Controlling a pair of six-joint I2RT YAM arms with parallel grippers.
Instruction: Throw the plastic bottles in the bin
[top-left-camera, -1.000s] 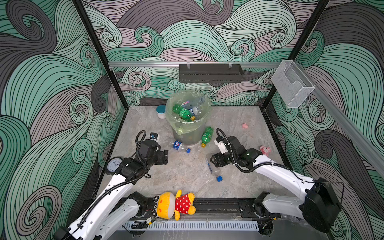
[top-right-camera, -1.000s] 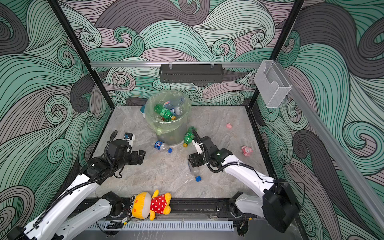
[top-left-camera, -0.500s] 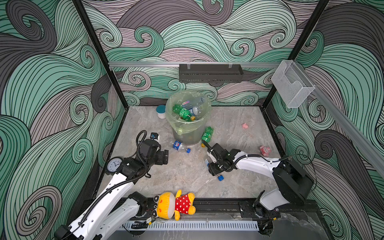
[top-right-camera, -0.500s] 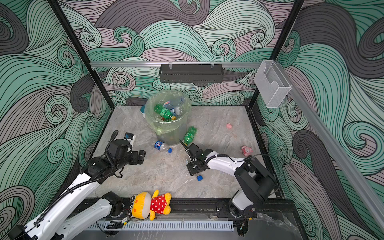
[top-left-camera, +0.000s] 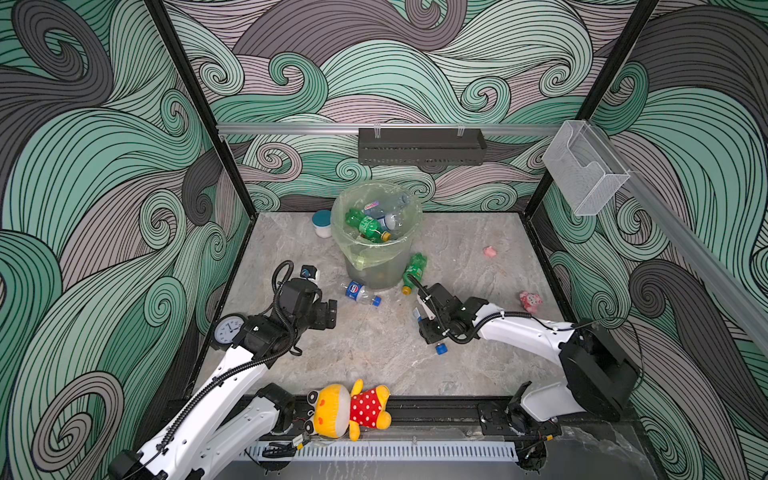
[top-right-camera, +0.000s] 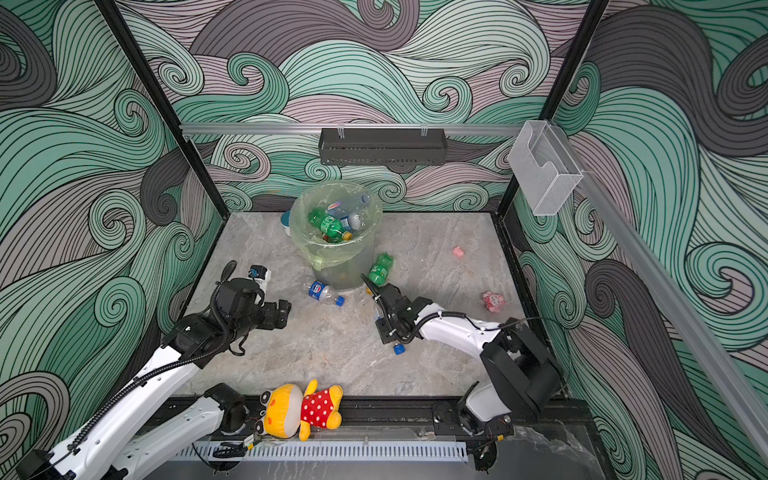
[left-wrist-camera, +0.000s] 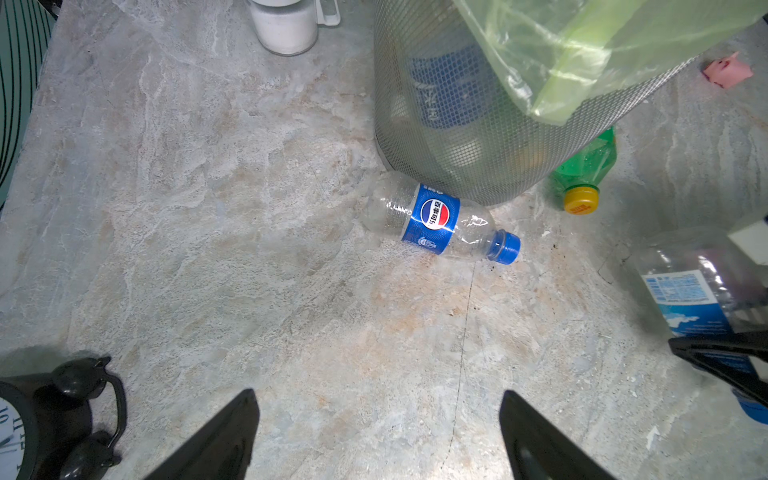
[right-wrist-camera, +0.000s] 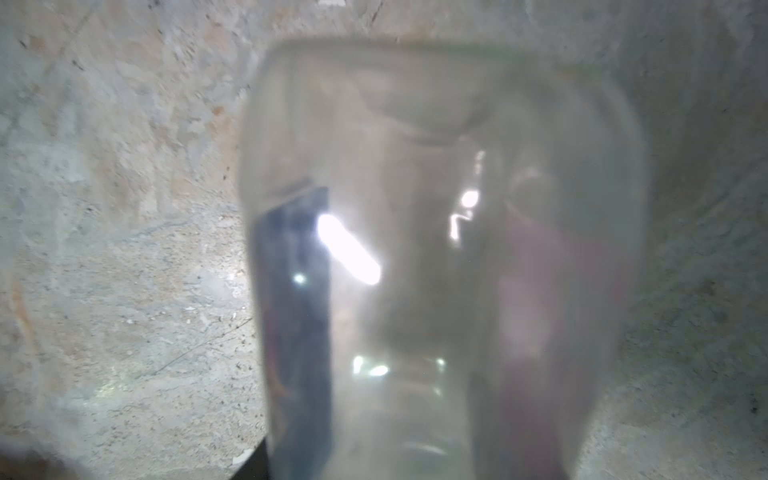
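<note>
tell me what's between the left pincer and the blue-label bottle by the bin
Only bare marble tabletop, seen in the left wrist view, separates the left pincer and blue-label bottle.

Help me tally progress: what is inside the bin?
Inside the bin, a green yellow-capped bottle lies on top beside clear bottles. Whatever sits beneath them is covered, so no full count is possible.

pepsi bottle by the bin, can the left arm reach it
Probably yes: the left end effector is open and faces the bottle across the table, nothing between. The bin just behind may crowd it.
</note>
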